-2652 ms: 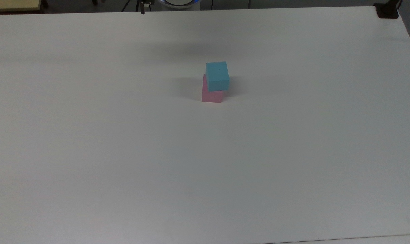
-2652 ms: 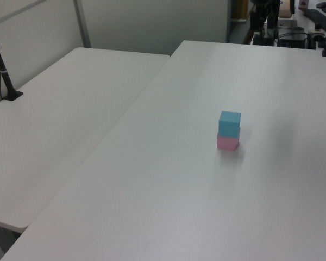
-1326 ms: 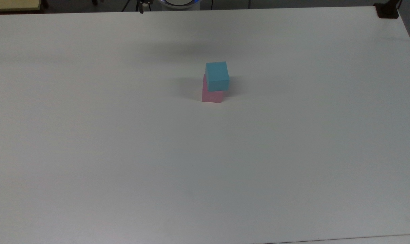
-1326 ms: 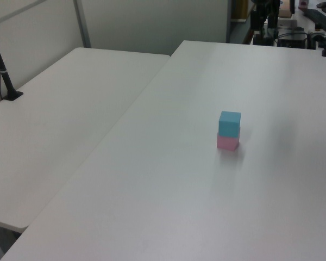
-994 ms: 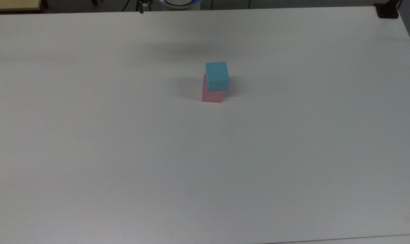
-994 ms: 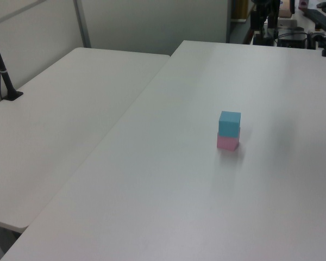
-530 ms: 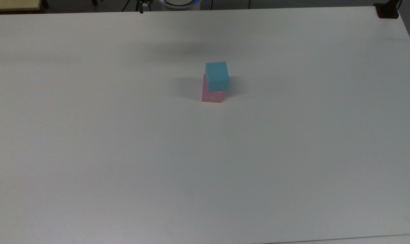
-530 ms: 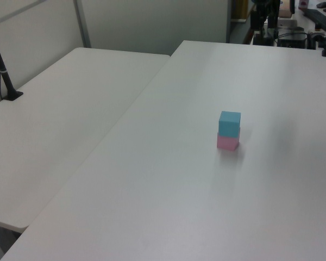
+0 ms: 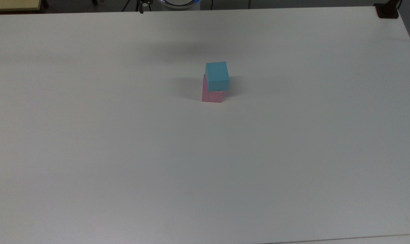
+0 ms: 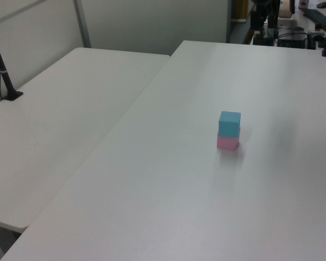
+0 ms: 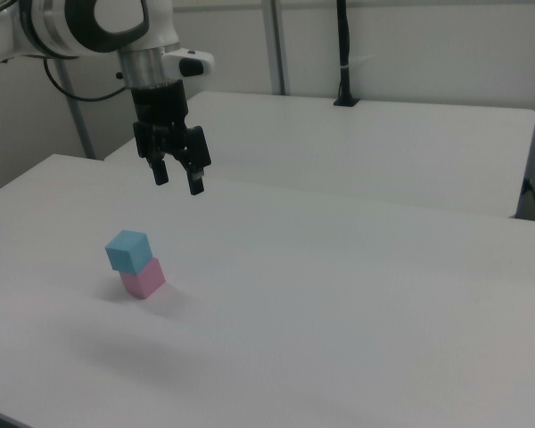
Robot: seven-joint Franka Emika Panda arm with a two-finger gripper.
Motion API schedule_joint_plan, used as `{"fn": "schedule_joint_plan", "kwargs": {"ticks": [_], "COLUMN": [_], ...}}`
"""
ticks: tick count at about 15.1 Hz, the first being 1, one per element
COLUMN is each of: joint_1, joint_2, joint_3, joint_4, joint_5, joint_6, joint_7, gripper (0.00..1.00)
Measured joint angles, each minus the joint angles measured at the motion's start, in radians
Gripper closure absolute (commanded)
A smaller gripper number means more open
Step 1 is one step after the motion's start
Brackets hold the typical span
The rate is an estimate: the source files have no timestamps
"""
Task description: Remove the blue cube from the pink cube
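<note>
Two cubes stacked mid-table (image 9: 89, 152), blue cube (image 9: 217, 75) atop pink cube (image 9: 212, 95); jaws spread wide, holding nothing, above.

The pink cube (image 9: 211, 96) has its top face covered by the blue cube (image 9: 217, 75) stacked on it. In the right view, the robot arm (image 11: 89, 27) runs off the picture's top-left corner, so its base is unseen.
</note>
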Motion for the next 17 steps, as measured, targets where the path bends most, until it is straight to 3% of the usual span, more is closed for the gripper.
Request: {"fn": "schedule_joint_plan", "kwargs": {"ticks": [8, 17], "joint_1": [0.017, 0.199], "joint_2": [0.02, 0.175], "joint_3": [0.017, 0.027], "joint_4": [-0.004, -0.005], "joint_5": [0.001, 0.041], "joint_6": [0.0, 0.169], "joint_7": [-0.006, -0.016], "gripper": [0.0, 0.0]}}
